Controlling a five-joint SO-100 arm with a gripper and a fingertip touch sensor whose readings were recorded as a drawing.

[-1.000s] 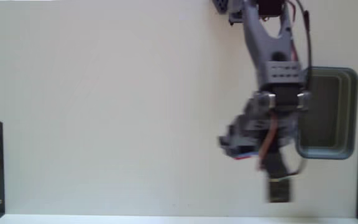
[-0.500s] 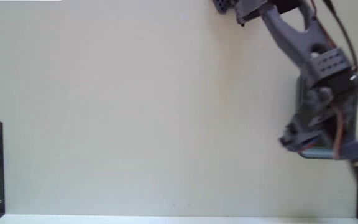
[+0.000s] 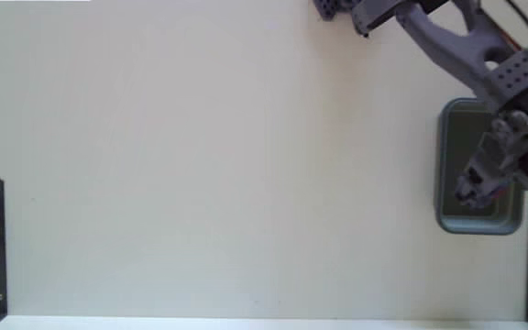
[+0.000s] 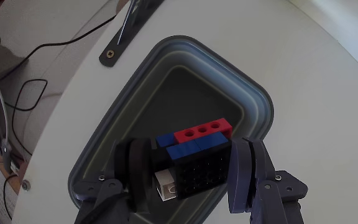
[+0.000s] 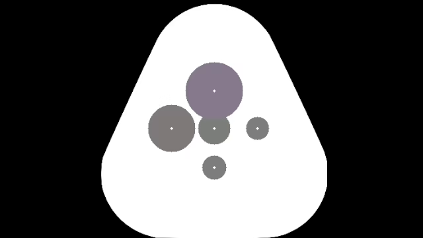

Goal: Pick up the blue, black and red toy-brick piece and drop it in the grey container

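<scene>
In the fixed view the grey arm reaches from the far edge down the right side, and its gripper hangs over the grey rounded-rectangular plastic container at the table's right edge. From here the arm's body hides whatever sits between the jaws, so this view shows neither the load nor how the jaws stand.

The wrist view shows both. The small blue, black and red toy-brick piece sits clamped between the two dark fingers, jaws closed on its left and right faces, its red strip farthest from the camera. Directly beyond it lies the container's dark interior, rim ringing it on all sides. The brick seems to be above the opening, so releasing should be enough to drop it inside.
</scene>
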